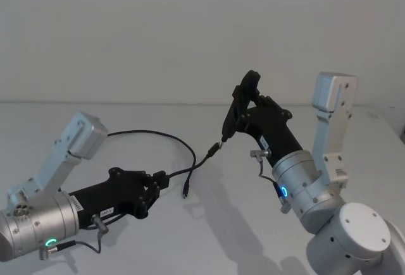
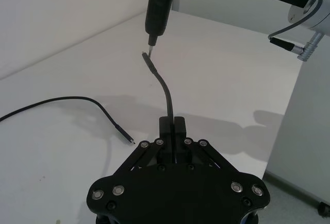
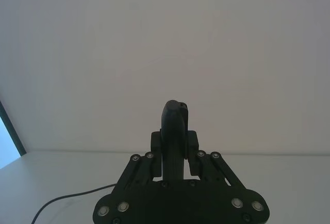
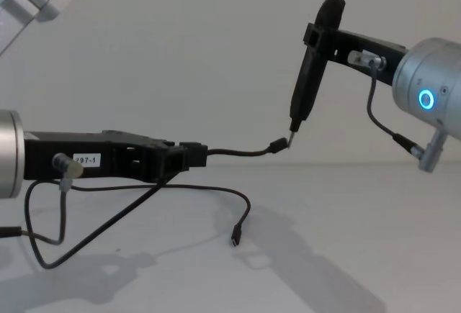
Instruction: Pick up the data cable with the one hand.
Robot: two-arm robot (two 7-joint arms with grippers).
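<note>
My left gripper is shut on the data cable, a thin black cable, and holds it above the white table. One short branch sticks out forward from the fingers, ending in a small plug. Another branch hangs down, its plug close to the table. My right gripper is raised and shut on a black pen-shaped tool. The tool points down, with its metal tip just above the forward plug. In the right wrist view the tool stands upright between the fingers.
The rest of the cable hangs in a loop above the white table, trailing back toward the left arm. A plain white wall stands behind. The table's edge shows in the left wrist view.
</note>
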